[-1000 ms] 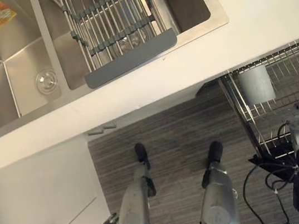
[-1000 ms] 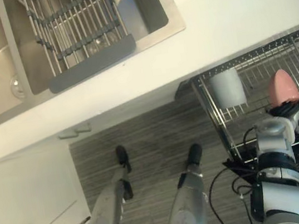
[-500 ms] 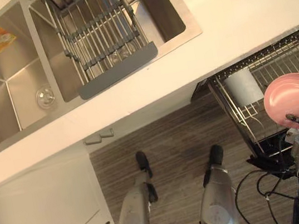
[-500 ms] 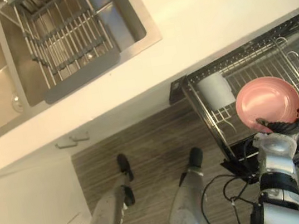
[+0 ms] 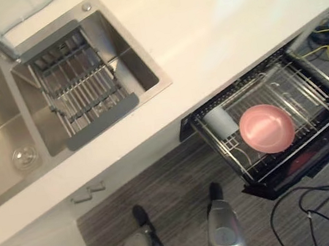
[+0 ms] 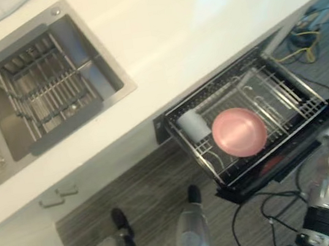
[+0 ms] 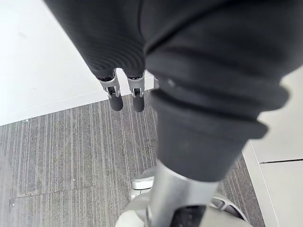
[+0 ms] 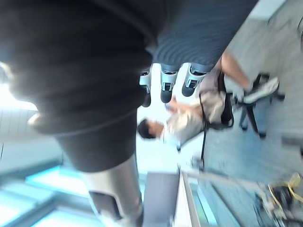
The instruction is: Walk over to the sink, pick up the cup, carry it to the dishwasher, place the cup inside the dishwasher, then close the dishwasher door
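- Cup [image 5: 267, 128], pink and round, lies in the pulled-out dishwasher rack [image 5: 299, 76], just right of a white cup [image 5: 221, 122]; the sink [image 5: 144, 70] is far left.
- Right eye view: the dishwasher door [image 6: 249, 189] lies open under the rack. Placing looks done; closing comes next.
- Left wrist view: the left hand [image 7: 116, 97] hangs released above the floor.
- Right wrist view: the right hand [image 8: 168, 87] is released and empty. It likely must push the rack in, then lift the door.

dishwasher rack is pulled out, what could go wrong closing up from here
The rack sticks out over the open door; lifting the door first would likely jam against it.
The pink dish lies across the wires beside the cup; a hard push on the rack could tip either.
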{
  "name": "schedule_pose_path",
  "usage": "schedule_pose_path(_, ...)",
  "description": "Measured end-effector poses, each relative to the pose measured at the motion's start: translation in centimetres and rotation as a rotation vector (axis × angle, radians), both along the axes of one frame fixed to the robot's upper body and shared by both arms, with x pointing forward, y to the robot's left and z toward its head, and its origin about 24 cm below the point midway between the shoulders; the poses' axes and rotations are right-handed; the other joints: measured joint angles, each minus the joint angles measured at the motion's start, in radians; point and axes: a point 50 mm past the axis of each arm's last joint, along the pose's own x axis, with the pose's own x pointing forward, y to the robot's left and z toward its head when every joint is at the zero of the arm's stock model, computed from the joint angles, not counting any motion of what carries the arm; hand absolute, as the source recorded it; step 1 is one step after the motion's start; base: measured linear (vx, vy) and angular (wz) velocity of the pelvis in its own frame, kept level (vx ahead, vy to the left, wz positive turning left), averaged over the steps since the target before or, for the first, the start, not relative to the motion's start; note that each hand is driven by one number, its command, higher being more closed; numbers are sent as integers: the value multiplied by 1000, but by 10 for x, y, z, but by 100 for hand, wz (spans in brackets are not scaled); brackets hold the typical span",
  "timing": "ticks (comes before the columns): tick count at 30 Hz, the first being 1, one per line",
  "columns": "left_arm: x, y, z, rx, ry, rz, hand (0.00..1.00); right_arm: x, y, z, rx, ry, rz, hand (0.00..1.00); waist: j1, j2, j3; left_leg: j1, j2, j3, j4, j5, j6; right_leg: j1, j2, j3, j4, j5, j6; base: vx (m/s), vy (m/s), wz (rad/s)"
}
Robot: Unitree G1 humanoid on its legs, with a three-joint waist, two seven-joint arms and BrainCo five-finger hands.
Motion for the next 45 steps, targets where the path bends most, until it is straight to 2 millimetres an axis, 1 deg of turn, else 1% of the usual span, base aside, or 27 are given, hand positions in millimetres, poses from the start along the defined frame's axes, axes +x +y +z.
schedule_pose_path(1, -3, 2, 0, 6, 20, -9, 0, -16, -11, -7, 57, -40, -63, 100, -13, -8, -6, 20, 8, 18, 0, -9, -5, 13, 12, 11, -14, 4, -3, 63, -13, -46)
schedule_pose_path(2, -5, 2, 0, 6, 33, -13, 0, -25, -17, -11, 81, -49, -92, 100, -19, -10, -15, 25, 11, 27, 0, -13, -8, 12, 18, 21, -19, 5, -3, 77, -1, -53)
schedule_pose_path(3, -9, 2, -1, 5, 57, -13, 0, -43, -25, -20, 129, -67, -136, 100, -28, -13, -27, 38, 16, 49, 0, -21, -13, 12, 28, 37, -28, 9, -5, 78, 6, -49)
schedule_pose_path(5, -16, 2, -2, 13, 103, -7, 0, -70, -36, -34, 196, -73, -190, 100, -55, -15, -40, 57, 23, 83, 0, -32, -19, 13, 43, 61, -38, 12, -5, 87, 7, -48)
schedule_pose_path(7, -19, 3, -2, 25, 127, -1, 0, -92, -43, -45, 258, -113, -227, 100, -73, -13, -44, 73, 27, 109, 0, -41, -25, 12, 54, 85, -42, 12, -5, 52, 6, -42)
schedule_pose_path(8, -18, 3, -2, 29, 132, 2, 0, -105, -45, -54, 305, -153, -249, 100, -77, -11, -47, 78, 31, 126, 0, -47, -29, 12, 61, 99, -44, 12, -5, 18, 2, -42)
schedule_pose_path(9, -18, 2, -2, 30, 133, 3, 0, -110, -45, -58, 326, -173, -252, 100, -78, -10, -49, 83, 32, 134, 0, -49, -29, 12, 64, 104, -44, 12, -5, 9, -3, -39)
schedule_pose_path(11, -19, 1, -3, 31, 146, 10, 0, -124, -37, -82, 410, -214, -266, 100, -78, -9, -52, 86, 44, 151, 31, -67, -33, 13, 72, 116, -45, 12, -6, 63, 1, -21)
schedule_pose_path(12, -18, 1, -3, 29, 144, 18, 0, -125, -33, -90, 434, -225, -263, 100, -75, -10, -52, 83, 51, 152, 55, -79, -34, 14, 72, 117, -45, 12, -6, 31, -10, -6)
schedule_pose_path(14, -14, -2, -3, 19, 132, 33, 0, -123, -16, -116, 516, -230, -238, 100, -64, -4, -55, 65, 67, 154, 118, -110, -30, 29, 69, 114, -45, 11, -7, -13, -5, 2)
schedule_pose_path(15, -14, -3, -3, 18, 132, 34, 0, -120, -11, -121, 532, -227, -224, 100, -60, -4, -55, 64, 70, 154, 125, -114, -31, 33, 69, 111, -45, 11, -7, -10, 1, 13)
schedule_pose_path(16, -11, -4, -3, 15, 134, 32, 0, -113, -1, -134, 570, -217, -189, 100, -50, 3, -59, 59, 72, 154, 139, -118, -27, 41, 64, 104, -47, 10, -7, -18, 4, 17)
schedule_pose_path(17, -10, -5, -3, 13, 137, 32, 0, -110, 5, -140, 590, -209, -175, 100, -47, 7, -62, 54, 72, 153, 144, -119, -25, 44, 60, 96, -47, 10, -7, -38, 4, 30)
schedule_pose_path(18, -9, -8, -4, 14, 137, 33, 0, -103, 15, -151, 629, -193, -150, 100, -39, 14, -66, 44, 71, 152, 150, -120, -23, 45, 51, 81, -47, 9, -6, -44, 1, 33)
schedule_pose_path(19, -5, -9, -3, 14, 126, 33, 0, -98, 24, -160, 662, -182, -123, 100, -21, 20, -67, 34, 70, 147, 158, -123, -18, 44, 46, 72, -45, 9, -6, -48, -2, 30)
schedule_pose_path(22, -2, -10, -3, 5, 115, 46, 0, -84, 39, -172, 710, -164, -69, 100, -1, 25, -68, 11, 65, 143, 164, -119, -4, 45, 24, 39, -36, 6, -3, -40, 3, 42)
schedule_pose_path(23, -1, -11, -3, -4, 110, 63, 0, -78, 44, -176, 727, -125, -50, 100, 3, 27, -67, -5, 57, 141, 163, -110, 6, 45, 4, 13, -31, 2, 2, -21, 20, 54)
schedule_pose_path(25, -1, -12, -3, -13, 105, 86, 0, -74, 48, -183, 755, -94, -53, 100, 8, 29, -68, -23, 46, 132, 160, -99, 10, 45, -16, -14, -26, -2, 8, -5, 31, 60)
schedule_pose_path(28, 4, -14, -3, -22, 89, 105, 0, -78, 59, -207, 858, -47, -93, 100, 34, 30, -68, -42, 11, 87, 126, -69, 19, 50, -51, -63, -22, -7, 16, 24, 36, 58)
schedule_pose_path(30, 6, -15, -3, -28, 82, 110, 0, -77, 70, -222, 929, -41, -105, 100, 51, 31, -69, -54, -5, 85, 111, -51, 29, 54, -70, -94, -22, -8, 18, 9, 38, 45)
schedule_pose_path(33, 3, -16, -3, -42, 79, 136, 0, -60, 80, -228, 963, -20, -47, 100, 59, 33, -68, -54, -23, 63, 93, -39, 37, 67, -89, -122, -16, -13, 25, -5, 30, 30)
schedule_pose_path(34, 3, -17, -3, -49, 70, 138, 0, -49, 84, -227, 971, -19, -22, 100, 60, 34, -68, -57, -31, 55, 91, -37, 40, 67, -100, -132, -8, -19, 32, -22, 22, 31)
schedule_pose_path(36, 2, -19, -3, -73, 57, 144, 0, -45, 88, -231, 984, 18, -12, 100, 61, 36, -67, -66, -46, 40, 75, -27, 45, 57, -115, -143, 10, -28, 36, -33, 17, 28)
schedule_pose_path(37, 2, -20, -3, -83, 48, 146, 0, -39, 93, -232, 996, 42, 5, 100, 65, 46, -67, -72, -55, 36, 60, -15, 49, 42, -126, -147, 27, -34, 38, -37, 6, 26)
schedule_pose_path(39, 2, -23, -4, -88, 37, 145, 0, -37, 98, -234, 1001, 71, 26, 100, 65, 52, -67, -83, -69, 23, 42, 4, 58, 33, -142, -166, 45, -43, 45, -30, 0, 33)
schedule_pose_path(43, 0, -27, -5, -112, 14, 161, 0, -38, 106, -238, 998, 133, 30, 100, 87, 60, -68, -88, -88, 3, 35, 18, 65, 23, -171, -181, 85, -61, 52, -22, 2, 18)
schedule_pose_path(45, -2, -29, -5, -123, 6, 174, 0, -33, 111, -239, 991, 161, 58, 100, 87, 66, -69, -88, -99, -10, 23, 34, 68, 23, -184, -195, 91, -65, 56, -44, 10, 21)
